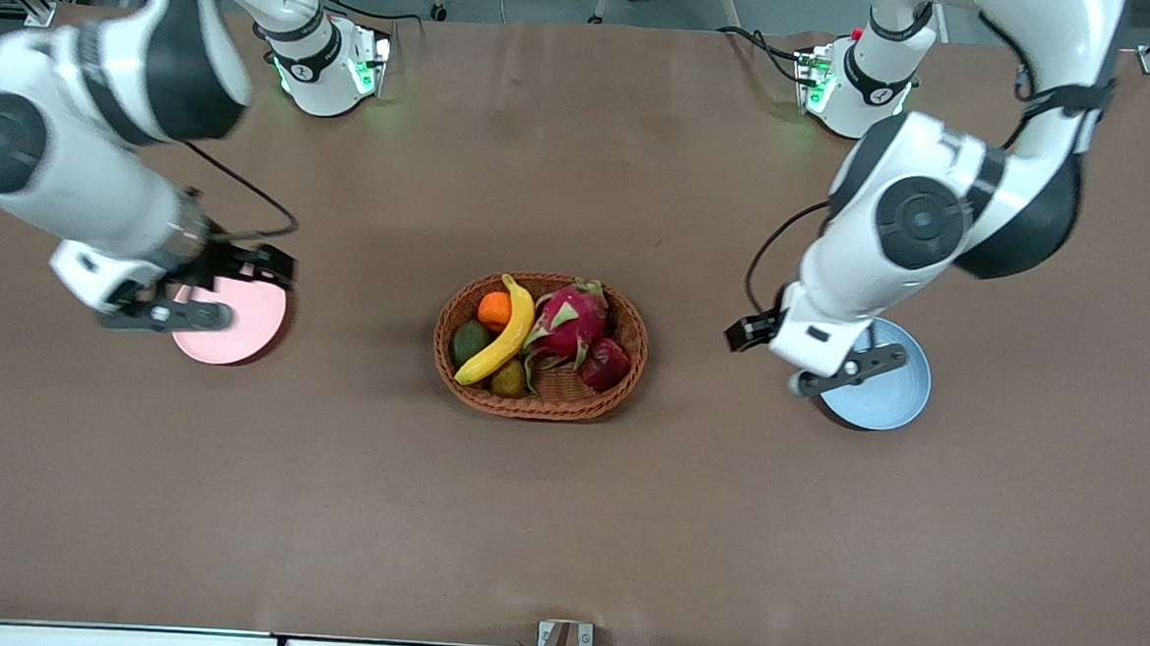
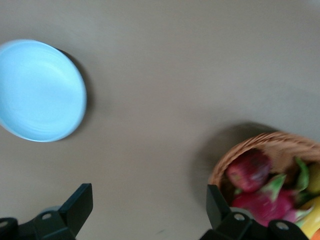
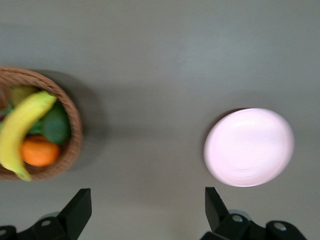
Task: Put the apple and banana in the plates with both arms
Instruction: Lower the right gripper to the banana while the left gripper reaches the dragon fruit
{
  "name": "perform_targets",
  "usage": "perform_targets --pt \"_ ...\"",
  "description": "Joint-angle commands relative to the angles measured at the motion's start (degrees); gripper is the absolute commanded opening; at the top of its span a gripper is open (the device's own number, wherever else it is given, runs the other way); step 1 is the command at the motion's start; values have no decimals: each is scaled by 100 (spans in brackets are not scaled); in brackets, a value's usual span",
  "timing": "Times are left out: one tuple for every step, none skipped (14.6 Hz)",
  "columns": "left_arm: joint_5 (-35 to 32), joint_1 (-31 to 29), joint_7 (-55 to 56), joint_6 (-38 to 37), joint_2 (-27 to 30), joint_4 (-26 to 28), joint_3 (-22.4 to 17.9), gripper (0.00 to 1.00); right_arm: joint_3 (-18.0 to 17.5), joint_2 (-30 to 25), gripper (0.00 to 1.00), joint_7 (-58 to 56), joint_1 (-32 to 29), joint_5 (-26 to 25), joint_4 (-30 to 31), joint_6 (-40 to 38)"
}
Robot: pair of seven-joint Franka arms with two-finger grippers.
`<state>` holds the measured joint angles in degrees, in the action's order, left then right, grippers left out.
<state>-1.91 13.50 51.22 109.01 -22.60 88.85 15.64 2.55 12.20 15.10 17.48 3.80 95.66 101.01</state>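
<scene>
The yellow banana and the dark red apple lie in a brown woven basket at the table's middle. The pale pink plate sits toward the right arm's end, the pale blue plate toward the left arm's end. My right gripper hangs over the pink plate's edge, open and empty. My left gripper hangs over the blue plate's edge, open and empty. The left wrist view shows the blue plate and the apple. The right wrist view shows the pink plate and the banana.
The basket also holds a pink dragon fruit, an orange, a green avocado and a small yellow-green fruit. Bare brown table surrounds the basket and plates.
</scene>
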Motion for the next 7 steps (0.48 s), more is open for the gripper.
perform_targets --pt "33 292 808 479 -472 -192 0 100 53 440 100 1455 395 663 -100 453" --pt "42 407 1115 690 -595 -192 0 100 53 615 100 1931 570 752 -117 638" --pt "42 521 1545 909 -718 -192 0 100 53 773 100 2327 755 753 -135 779" --pt "42 592 1993 1111 -833 -192 0 100 53 940 100 2775 931 745 -161 954" --pt "25 644 2337 1288 -956 -192 0 100 53 1133 100 3266 1072 753 -214 1139" --pt "33 706 2601 1455 -1087 -192 0 100 53 1379 100 3793 1247 753 -301 1332" --pt "33 794 2856 1700 -1236 -201 0 100 53 1582 100 4225 1405 745 -389 1482"
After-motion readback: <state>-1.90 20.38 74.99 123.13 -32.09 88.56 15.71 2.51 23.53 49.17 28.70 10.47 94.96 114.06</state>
